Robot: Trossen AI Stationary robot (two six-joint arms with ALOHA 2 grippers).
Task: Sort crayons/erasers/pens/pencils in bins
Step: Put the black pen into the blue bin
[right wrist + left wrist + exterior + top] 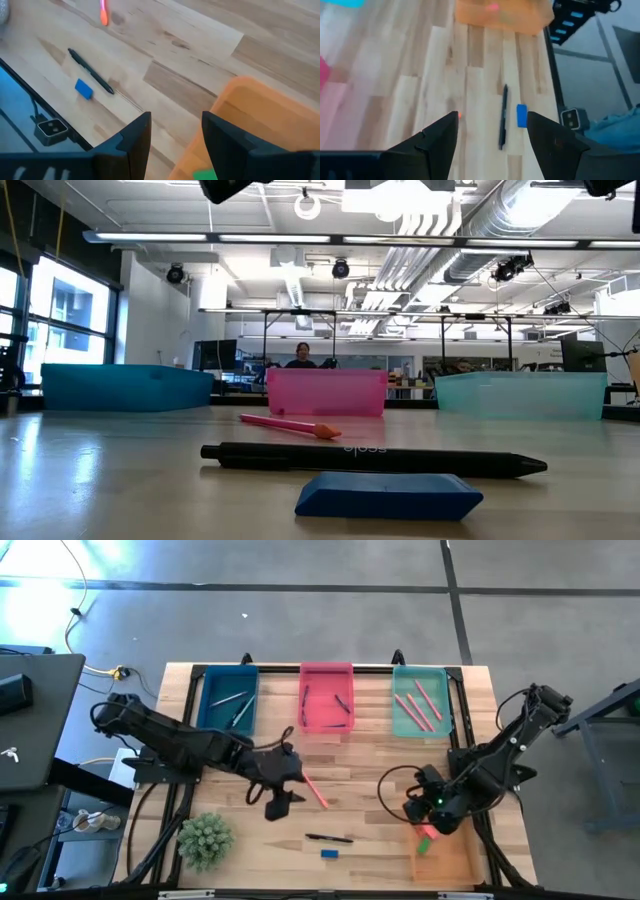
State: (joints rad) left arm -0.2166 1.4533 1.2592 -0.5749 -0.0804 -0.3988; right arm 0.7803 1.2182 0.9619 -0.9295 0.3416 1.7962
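Observation:
My left gripper (pixel 280 798) (pixel 492 117) is open and empty above the table's middle, next to a salmon-pink stick (pixel 316 792) (pixel 290 425) that lies flat. Toward the near edge lie a black pen (pixel 330 838) (pixel 503 116) (pixel 370 459) and a blue eraser (pixel 329 853) (pixel 521 115) (pixel 388 495). My right gripper (pixel 420 812) (pixel 176 116), open and empty, hovers at the far left corner of the orange bin (pixel 450 858) (pixel 260 115). That bin holds a pink eraser (pixel 427 832) and a green eraser (pixel 424 845) (pixel 205 175).
Along the far edge stand the dark blue bin (pixel 228 700), the pink bin (pixel 327 697) and the teal bin (pixel 419 700), each holding sticks. A green spiky plant (pixel 205 838) sits at the near left. A black frame (pixel 460 720) borders the table. A person (pixel 302 355) shows far behind.

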